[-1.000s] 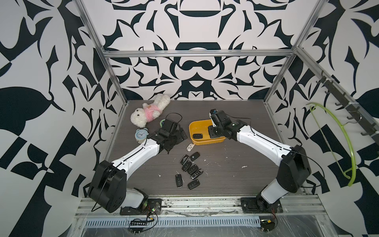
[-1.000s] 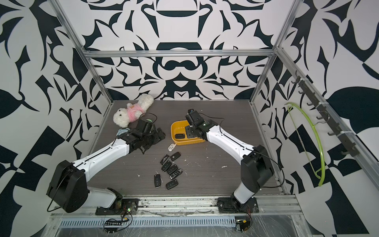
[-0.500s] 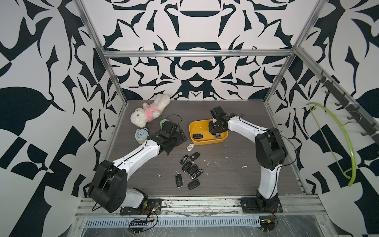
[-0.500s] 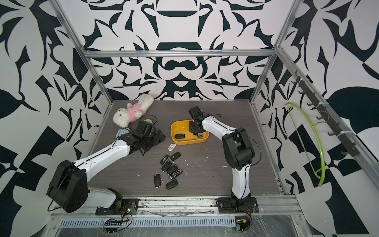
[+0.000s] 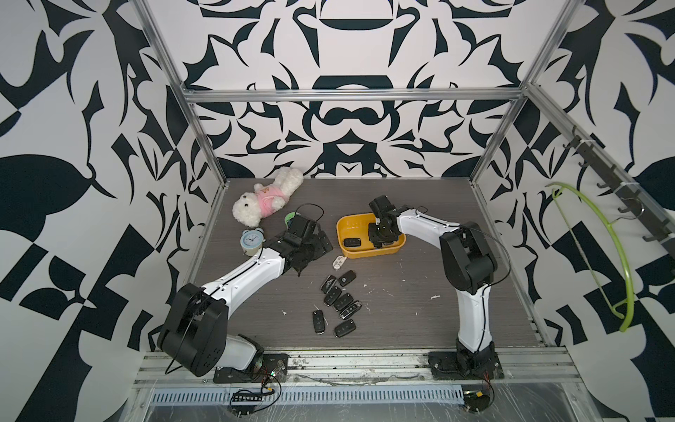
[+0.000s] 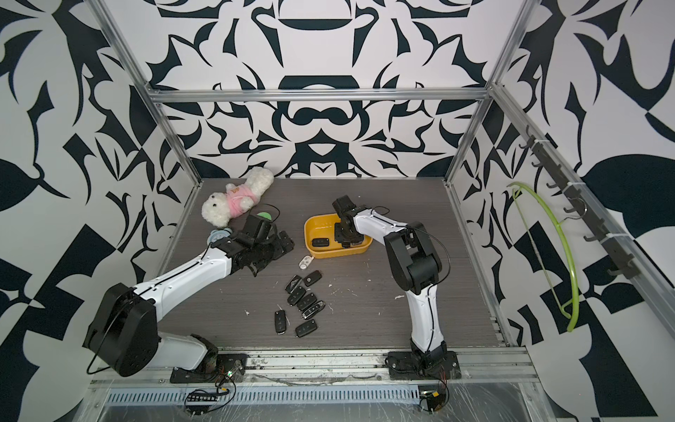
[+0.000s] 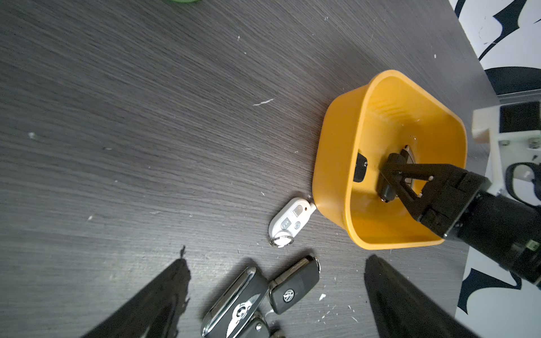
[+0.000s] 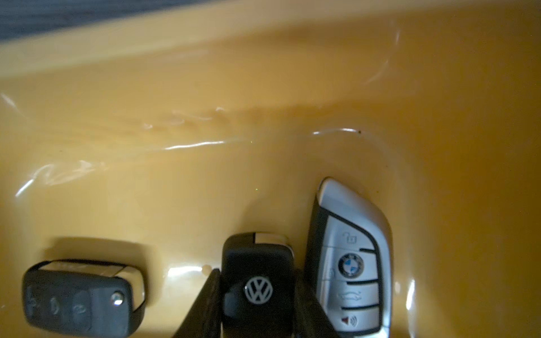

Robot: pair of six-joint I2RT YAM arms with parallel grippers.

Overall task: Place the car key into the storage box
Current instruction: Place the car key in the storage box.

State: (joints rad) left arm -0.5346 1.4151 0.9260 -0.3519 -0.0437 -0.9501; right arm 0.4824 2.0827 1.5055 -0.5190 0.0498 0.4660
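Right gripper (image 8: pixel 257 276) is clamped on the car key (image 8: pixel 259 257), VW badge up, low inside the storage box (image 8: pixel 263 87); whether the key touches the floor cannot be confirmed. Its rear end is cut off. Adjacent: BMW fob (image 8: pixel 351 263). Outside the box, left gripper (image 7: pixel 278 254) stands spread wide, empty.

Your tabletop (image 5: pixel 420 310) is dark grey wood grain, flecked with small white specks. The storage box (image 5: pixel 365 253) sits on it directly beneath your right hand (image 5: pixel 381 239). A white key fob (image 5: pixel 339 261) lies between your two hands, its tip against the box's wall. On the near side of both hands, toward the arm bases, seven black car keys (image 5: pixel 338 301) lie in a loose cluster. Beyond your left hand (image 5: pixel 312 254) are a green jar (image 5: pixel 290 218), partly hidden, an alarm clock (image 5: pixel 251 241) and a plush dog (image 5: pixel 268 199) on its side.
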